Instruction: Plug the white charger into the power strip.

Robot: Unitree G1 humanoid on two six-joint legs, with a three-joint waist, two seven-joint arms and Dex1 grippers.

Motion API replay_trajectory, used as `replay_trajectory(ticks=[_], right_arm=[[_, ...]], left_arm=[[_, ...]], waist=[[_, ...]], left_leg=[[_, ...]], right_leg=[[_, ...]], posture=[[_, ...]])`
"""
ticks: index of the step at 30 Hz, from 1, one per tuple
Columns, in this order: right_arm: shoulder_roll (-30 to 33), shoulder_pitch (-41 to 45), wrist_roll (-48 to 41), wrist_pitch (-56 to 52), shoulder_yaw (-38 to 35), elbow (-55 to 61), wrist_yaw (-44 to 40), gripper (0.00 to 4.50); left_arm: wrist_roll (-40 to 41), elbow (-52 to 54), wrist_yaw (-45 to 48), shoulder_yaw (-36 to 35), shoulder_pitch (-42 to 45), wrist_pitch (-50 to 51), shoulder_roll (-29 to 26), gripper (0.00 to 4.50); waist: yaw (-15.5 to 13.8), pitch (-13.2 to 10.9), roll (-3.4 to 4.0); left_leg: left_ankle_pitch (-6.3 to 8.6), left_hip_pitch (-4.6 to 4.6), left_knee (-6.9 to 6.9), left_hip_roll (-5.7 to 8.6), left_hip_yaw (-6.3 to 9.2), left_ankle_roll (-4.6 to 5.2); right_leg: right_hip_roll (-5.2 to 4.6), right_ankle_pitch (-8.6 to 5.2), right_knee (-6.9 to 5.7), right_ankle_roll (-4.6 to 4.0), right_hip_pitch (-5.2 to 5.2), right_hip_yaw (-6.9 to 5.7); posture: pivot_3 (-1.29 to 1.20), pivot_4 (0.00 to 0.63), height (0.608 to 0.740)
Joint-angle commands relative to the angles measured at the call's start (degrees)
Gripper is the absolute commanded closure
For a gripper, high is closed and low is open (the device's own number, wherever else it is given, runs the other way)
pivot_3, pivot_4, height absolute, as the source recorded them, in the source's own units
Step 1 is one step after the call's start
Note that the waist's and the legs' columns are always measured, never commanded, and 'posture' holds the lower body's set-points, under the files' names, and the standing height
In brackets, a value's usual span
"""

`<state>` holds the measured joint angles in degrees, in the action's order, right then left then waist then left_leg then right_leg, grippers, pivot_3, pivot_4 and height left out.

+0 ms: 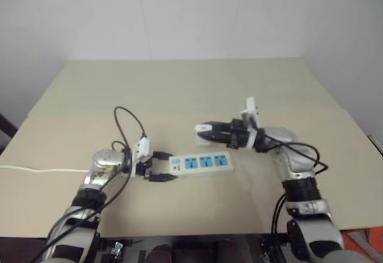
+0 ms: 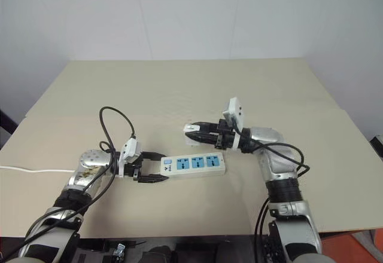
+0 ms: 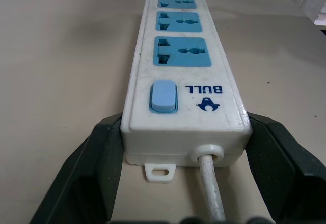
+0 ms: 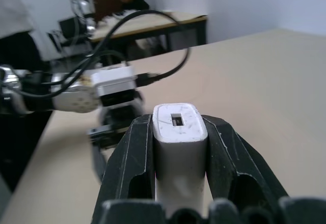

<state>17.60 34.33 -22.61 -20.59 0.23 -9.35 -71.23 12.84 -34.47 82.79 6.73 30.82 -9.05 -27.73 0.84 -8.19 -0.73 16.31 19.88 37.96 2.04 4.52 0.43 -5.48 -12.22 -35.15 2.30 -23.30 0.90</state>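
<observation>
Left eye view looks down on a beige counter [image 1: 197,89] where the power strip [image 1: 201,163] lies flat, its long axis running across the robot's front, its three blue socket panels facing up. The left end effector [image 1: 161,167] grasps the strip's switch end, one black finger on each long side. In the left wrist view those fingers [image 3: 91,173] press against the white housing just beside the blue switch [image 3: 163,96], and the thin white cord [image 3: 211,188] leaves the end wall between them. The cord end of the strip points toward the robot's left.

The right end effector [image 1: 206,130] hovers above the counter, just behind the strip's far end and clear of it, pointing toward the robot's left. It is clamped on the white charger [image 4: 179,152]. The right wrist view shows the charger squeezed between the two black fingers [image 4: 135,163], its flat end with a small rectangular port facing up. Beyond it in that view sit the left arm's white housing [image 4: 117,86] and a looping black cable [image 4: 153,35]. A person [image 4: 20,25] stands in the background near another table.
</observation>
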Motion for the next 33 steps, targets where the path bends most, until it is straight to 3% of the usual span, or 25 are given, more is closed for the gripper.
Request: replay_trajectory(ticks=[1,10,33], right_arm=[[-1.1,-0.6,-1.3,4.7,1.5,0.3,-1.9,3.39],[-2.6,2.1,0.2,12.4,3.4,-9.5,-3.5,3.39],[-4.8,3.6,4.1,23.6,5.5,-19.9,-3.5,3.39]], left_arm=[[-0.9,-0.4,1.0,0.7,0.5,-0.8,-0.4,1.25],[-1.1,-2.0,1.0,0.8,1.4,-1.6,0.0,1.25],[-1.8,-4.1,1.6,0.4,3.1,-2.6,0.3,1.25]], waist=[[0.1,0.0,0.0],[0.1,0.0,0.0],[0.2,0.0,0.01]], left_leg=[[0.0,-0.02,0.0,0.0,0.0,0.0],[0.0,-0.07,0.0,-0.01,-0.01,-0.01],[-0.01,-0.11,0.0,-0.01,0.01,-0.01]], right_leg=[[0.0,0.0,-0.02,0.0,0.0,0.0],[0.04,0.0,-0.04,-0.01,0.03,0.0],[0.05,0.01,-0.08,-0.02,0.04,0.01]], posture=[[0.0,0.15,0.74],[0.0,0.15,0.74],[0.0,0.15,0.74]])
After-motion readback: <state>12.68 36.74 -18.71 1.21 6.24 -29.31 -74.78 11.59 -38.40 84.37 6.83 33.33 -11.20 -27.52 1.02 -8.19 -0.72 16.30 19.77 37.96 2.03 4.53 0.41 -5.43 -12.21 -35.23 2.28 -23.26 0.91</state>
